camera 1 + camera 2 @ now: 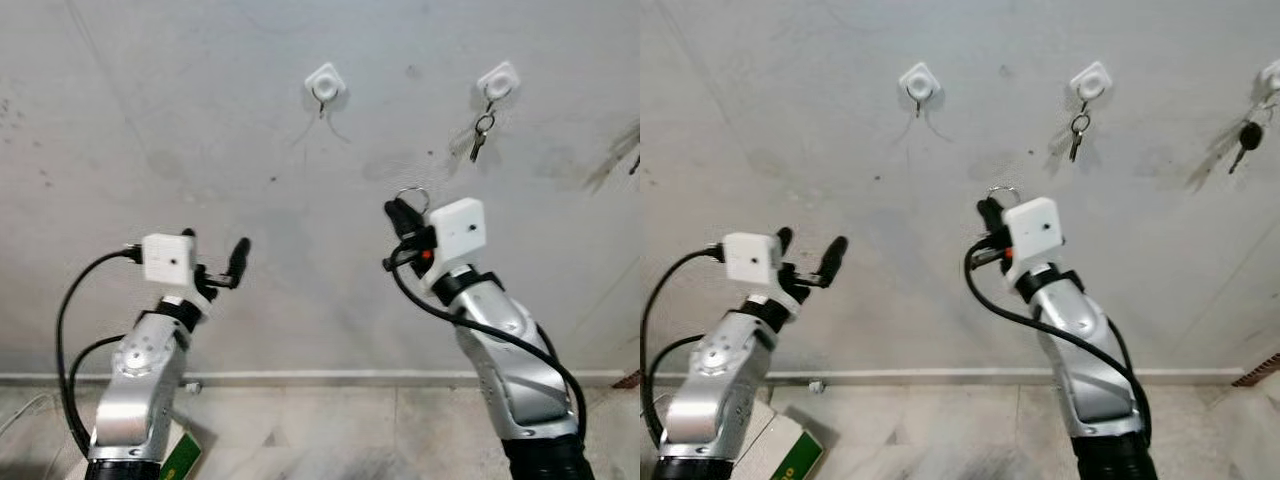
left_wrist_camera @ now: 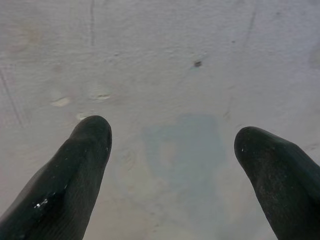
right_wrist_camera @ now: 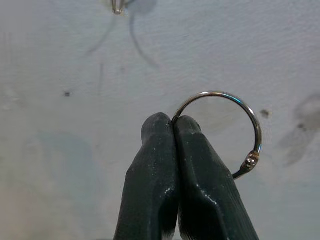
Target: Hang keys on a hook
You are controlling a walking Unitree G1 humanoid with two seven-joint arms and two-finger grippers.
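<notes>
My right gripper is raised toward the grey wall and is shut on a silver key ring. The ring sticks up above the fingertips. An empty white hook sits on the wall above and to the left of it, and its metal tip shows in the right wrist view. A second white hook to the right carries a small key. My left gripper is held up lower left, open, with bare wall between its fingers.
A third hook at the far right holds a black key. A thin pipe runs along the wall's base above the tiled floor. A green and white box lies by my left arm.
</notes>
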